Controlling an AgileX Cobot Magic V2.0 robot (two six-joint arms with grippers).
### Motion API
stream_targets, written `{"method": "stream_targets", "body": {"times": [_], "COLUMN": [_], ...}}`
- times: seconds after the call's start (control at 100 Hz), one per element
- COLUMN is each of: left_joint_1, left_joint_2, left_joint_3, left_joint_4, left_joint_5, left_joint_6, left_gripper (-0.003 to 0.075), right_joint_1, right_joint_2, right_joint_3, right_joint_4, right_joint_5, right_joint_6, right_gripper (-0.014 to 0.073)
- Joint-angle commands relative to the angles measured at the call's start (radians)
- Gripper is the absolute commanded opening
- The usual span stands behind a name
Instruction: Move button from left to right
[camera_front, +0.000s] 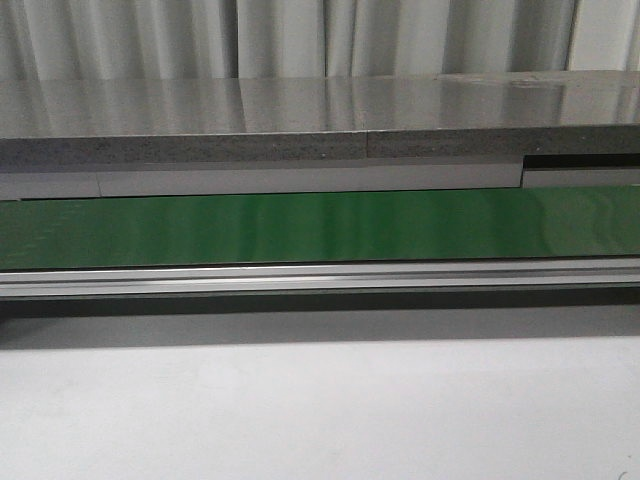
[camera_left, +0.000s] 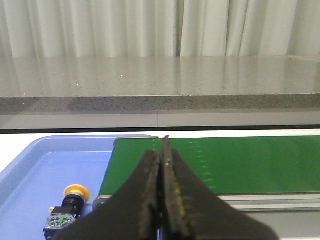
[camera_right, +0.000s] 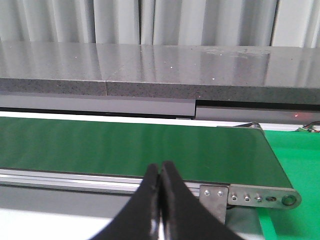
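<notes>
The button (camera_left: 67, 206), with a yellow-orange cap on a black body and a green mark at its base, lies on its side in a blue tray (camera_left: 35, 170) in the left wrist view. My left gripper (camera_left: 162, 150) is shut and empty, above and to the right of the button, over the end of the green conveyor belt (camera_left: 225, 165). My right gripper (camera_right: 160, 167) is shut and empty, in front of the belt's (camera_right: 125, 147) other end. The front view shows the belt (camera_front: 320, 228) but no gripper and no button.
A grey stone counter (camera_front: 300, 120) runs behind the belt, with curtains behind it. The belt has a metal side rail (camera_front: 320, 278) and a bolted end bracket (camera_right: 250, 195). A green mat (camera_right: 297, 160) lies past the belt's right end. A white tabletop (camera_front: 320, 410) lies in front.
</notes>
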Motion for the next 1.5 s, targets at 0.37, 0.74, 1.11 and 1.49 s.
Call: {"method": "stream_targets", "body": {"times": [0.37, 0.74, 1.11, 1.49], "left_joint_1": [-0.008, -0.008, -0.008, -0.008], "left_joint_2": [-0.031, -0.005, 0.299, 0.593], "left_joint_3": [0.047, -0.083, -0.529, -0.753], "left_joint_4": [-0.006, -0.136, -0.114, -0.146], "left_joint_5": [-0.098, -0.049, 0.435, 0.753], "left_joint_6": [-0.007, -0.007, -0.007, -0.007], "left_gripper": [-0.0021, -0.0021, -0.0021, -0.0021], "right_joint_1": [0.003, 0.003, 0.003, 0.003], "right_joint_2": [-0.019, -0.019, -0.019, -0.019], "right_joint_3": [-0.016, -0.016, -0.016, -0.016], "right_joint_4": [-0.005, -0.005, -0.005, -0.005], "right_joint_5": [-0.086, -0.086, -0.086, -0.086], "right_joint_6": [-0.001, -0.001, -0.001, -0.001], "right_gripper": [-0.0068, -0.0068, -0.0068, -0.0068]}}
